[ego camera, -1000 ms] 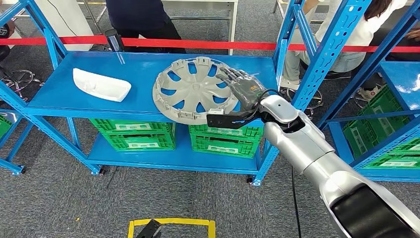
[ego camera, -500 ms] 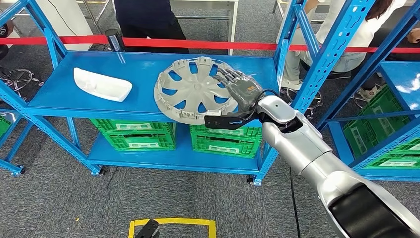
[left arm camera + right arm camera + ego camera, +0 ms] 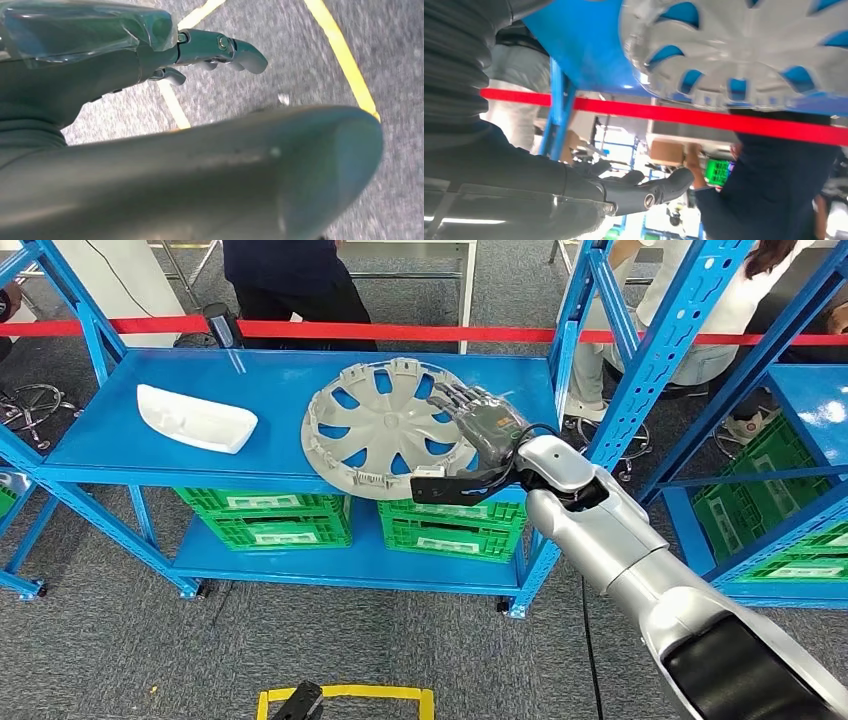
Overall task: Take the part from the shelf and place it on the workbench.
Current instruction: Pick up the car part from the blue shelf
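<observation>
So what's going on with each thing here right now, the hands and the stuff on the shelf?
Wheel cover: on the top shelf, front edge overhanging.
Right hand: fingers spread, hovering over the wheel cover's rim.
White part: lying on the shelf, untouched.
Left hand: empty, hanging over the floor.

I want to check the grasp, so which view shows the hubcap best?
The head view: the whole grey hubcap lies on the blue shelf, with the right hand at its edge. The right wrist view catches part of it, close and blurred. The left wrist view looks at the floor.
</observation>
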`<state>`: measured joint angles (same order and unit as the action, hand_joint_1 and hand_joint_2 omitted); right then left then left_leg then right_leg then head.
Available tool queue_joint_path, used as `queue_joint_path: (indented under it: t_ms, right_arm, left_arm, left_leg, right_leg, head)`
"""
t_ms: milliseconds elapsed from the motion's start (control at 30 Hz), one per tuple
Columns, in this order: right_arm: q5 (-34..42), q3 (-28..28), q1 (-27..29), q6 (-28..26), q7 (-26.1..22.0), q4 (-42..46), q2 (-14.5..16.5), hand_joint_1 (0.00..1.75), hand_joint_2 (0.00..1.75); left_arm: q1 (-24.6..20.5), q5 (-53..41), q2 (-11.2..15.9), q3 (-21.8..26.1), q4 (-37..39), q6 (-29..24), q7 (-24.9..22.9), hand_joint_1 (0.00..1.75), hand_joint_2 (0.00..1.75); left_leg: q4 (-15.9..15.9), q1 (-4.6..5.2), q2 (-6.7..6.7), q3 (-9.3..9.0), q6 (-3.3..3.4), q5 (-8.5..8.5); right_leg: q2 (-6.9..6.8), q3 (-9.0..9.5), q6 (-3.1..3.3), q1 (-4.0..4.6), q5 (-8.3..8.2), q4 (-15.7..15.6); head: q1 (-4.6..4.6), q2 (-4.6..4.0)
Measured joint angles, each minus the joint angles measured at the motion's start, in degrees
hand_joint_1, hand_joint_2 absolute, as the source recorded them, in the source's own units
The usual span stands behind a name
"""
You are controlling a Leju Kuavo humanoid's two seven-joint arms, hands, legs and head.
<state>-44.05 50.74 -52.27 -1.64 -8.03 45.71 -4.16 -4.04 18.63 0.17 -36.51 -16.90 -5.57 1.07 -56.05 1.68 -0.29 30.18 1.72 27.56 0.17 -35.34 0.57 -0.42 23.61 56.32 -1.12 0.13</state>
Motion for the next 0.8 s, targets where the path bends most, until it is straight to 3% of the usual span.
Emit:
queue_joint_path:
  t_ms: [67,100,200,233,267,333,400,467,567,633,700,733,767,800]
  right_arm:
    - [-0.01,-0.04,-0.08,0.00,0.10,0.01,0.06,0.00,1.75]
    - [-0.02,-0.05,-0.12,0.01,0.13,0.02,0.16,0.00,1.75]
    - [-0.10,0.00,0.13,0.09,0.14,0.00,0.34,0.00,1.75]
    - [-0.13,0.01,0.27,0.13,0.14,-0.01,0.34,0.00,1.75]
    - [-0.16,0.01,0.37,0.16,0.14,-0.01,0.35,0.00,1.75]
    - [-0.22,-0.01,0.37,0.19,0.14,0.00,0.42,0.00,1.75]
    - [-0.33,-0.01,0.20,0.21,0.15,0.01,0.49,0.00,1.75]
    - [-0.48,-0.01,0.17,0.26,0.19,0.01,0.55,0.00,1.75]
    - [-0.62,-0.18,0.08,0.31,0.23,0.05,0.54,0.00,1.75]
    - [-0.66,-0.32,-0.19,0.32,0.25,0.08,0.44,0.00,1.75]
    - [-0.74,-0.32,-0.05,0.36,0.25,0.08,0.27,0.00,1.75]
    - [-0.78,-0.32,0.18,0.37,0.25,0.08,0.17,0.00,1.75]
    - [-0.82,-0.32,0.36,0.37,0.26,0.08,0.06,0.00,1.75]
    - [-0.84,-0.33,0.44,0.37,0.28,0.08,-0.03,0.00,1.75]
  left_arm:
    - [0.00,0.01,0.07,0.00,-0.01,-0.04,0.02,0.00,0.00]
    - [-0.02,0.01,0.11,0.00,-0.01,-0.06,0.03,0.00,0.00]
    - [0.04,0.04,0.08,0.01,0.00,-0.07,0.04,0.00,0.00]
    - [0.08,0.08,0.08,0.01,0.01,-0.07,0.05,0.00,0.00]
    - [0.11,0.13,0.08,0.01,0.01,-0.07,0.05,0.00,0.00]
    - [0.13,0.21,0.12,0.01,0.01,-0.08,0.08,0.00,0.00]
    - [0.10,0.23,0.22,0.01,0.01,-0.08,0.11,0.00,0.00]
    - [0.13,0.23,0.29,0.00,0.02,-0.08,0.17,0.00,0.00]
    - [0.15,0.23,0.27,0.00,0.00,-0.09,0.24,0.00,0.00]
    - [0.03,0.23,0.23,0.01,-0.02,-0.18,0.29,0.00,0.00]
    - [-0.02,0.21,0.17,0.01,-0.02,-0.33,0.34,0.00,0.00]
    - [0.00,0.18,0.15,0.01,-0.02,-0.38,0.36,0.00,0.00]
    - [0.02,0.13,0.14,0.01,-0.02,-0.44,0.39,0.00,0.00]
    - [0.03,0.07,0.11,0.01,-0.02,-0.51,0.44,0.00,0.44]
  left_leg:
    - [-2.15,-0.19,-0.02,0.97,-0.80,0.95]
    - [-4.86,-0.46,-0.01,2.50,-1.32,1.99]
    - [-15.58,-1.61,0.11,9.50,-2.58,5.42]
    - [-16.73,-1.89,0.17,10.90,-2.78,5.11]
    - [-15.61,-2.09,0.21,11.15,-2.87,3.51]
    - [-8.05,-2.20,0.24,8.71,-2.60,-2.20]
    - [-1.74,-1.81,0.25,6.14,-1.92,-4.89]
    - [0.12,-1.36,0.23,5.16,-1.06,-4.47]
    - [1.41,-1.55,0.15,3.49,-0.06,-4.75]
    - [1.85,-1.67,0.11,2.75,0.38,-4.59]
    - [1.81,-1.55,0.04,2.59,0.64,-4.20]
    - [1.73,-1.50,-0.07,2.47,0.66,-3.97]
    - [1.62,-1.48,-0.22,2.29,0.61,-3.69]
    - [1.48,-1.47,-0.38,2.01,0.49,-3.35]
  right_leg:
    - [0.09,0.72,0.46,-0.44,0.23,-0.13]
    - [0.16,1.12,0.70,-0.62,0.44,-0.17]
    - [0.40,1.94,1.04,-0.61,1.36,-0.17]
    - [0.49,2.34,0.97,-0.61,1.72,-0.16]
    - [0.57,2.86,0.88,-0.61,2.10,-0.16]
    - [0.65,4.15,0.62,-0.62,2.97,-0.23]
    - [0.70,5.08,0.23,-0.56,3.57,-0.55]
    - [0.74,5.55,-0.41,-0.38,3.69,-0.69]
    - [0.59,5.12,-1.09,-0.22,4.39,1.06]
    - [0.46,1.65,-0.89,-0.28,6.52,6.99]
    - [0.45,-3.72,-0.79,-0.29,8.95,14.82]
    - [0.45,-5.64,-0.90,-0.30,9.28,16.80]
    - [0.43,-6.45,-1.23,-0.31,8.52,16.53]
    - [0.40,-5.96,-1.69,-0.32,6.56,13.68]
  head:
    - [-0.09,0.00]
    - [-0.17,0.00]
    - [-0.34,0.00]
    - [-0.34,0.00]
    - [-0.35,0.01]
    - [-0.33,0.00]
    - [-0.28,0.00]
    - [-0.45,0.00]
    - [-0.54,-0.01]
    - [-0.37,-0.01]
    - [-0.31,0.00]
    - [-0.31,0.00]
    - [-0.28,0.01]
    - [-0.28,0.01]
